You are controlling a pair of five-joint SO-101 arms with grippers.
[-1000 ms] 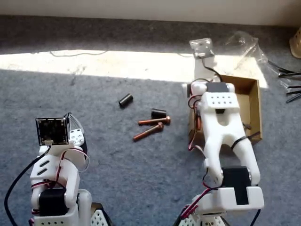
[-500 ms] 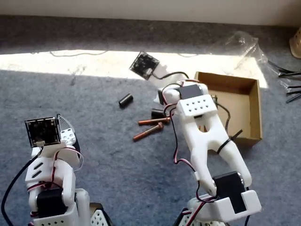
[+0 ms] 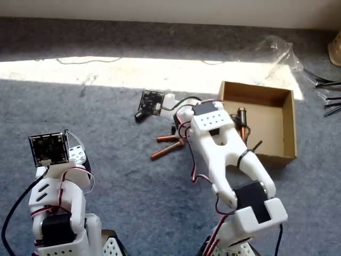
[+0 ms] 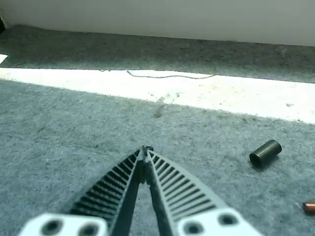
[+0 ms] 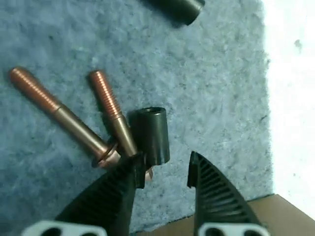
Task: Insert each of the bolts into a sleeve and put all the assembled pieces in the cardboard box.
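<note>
Grey carpet [image 3: 117, 186] carries everything. The right arm stretches from the carpet's near edge toward the middle. The right gripper [image 5: 165, 162] is released, jaws spread, hanging low over a black sleeve [image 5: 152, 132]. The sleeve's end sits at the mouth of the jaws, closer to one finger; can't tell if it touches. This sleeve lies on its side mid-carpet, just beside the cardboard box [image 3: 287, 125]. The first bolt [image 5: 114, 115], copper-coloured, lies flat right against the sleeve's side, head toward the gripper. The second bolt [image 5: 59, 113] lies next to it, angled. Their heads are close together and their threaded ends fan apart. The second sleeve [image 4: 266, 152] lies on its side well apart from them, toward the carpet's far edge, just short of the sunlit strip [image 3: 106, 72]; in the high view the right wrist camera partly hides it. The cardboard box sits open toward the carpet's far right, one corner in the sun. It has assembled pieces [image 3: 242, 118] inside, near the wall closest to the arm. The left gripper [image 4: 144, 151] is clenched, holding nothing, ribbed fingers meeting at the tips. It is near the carpet's near-left corner, well apart from the parts. A clear plastic bag [image 3: 274, 48] lies by the far right edge beyond the box.
</note>
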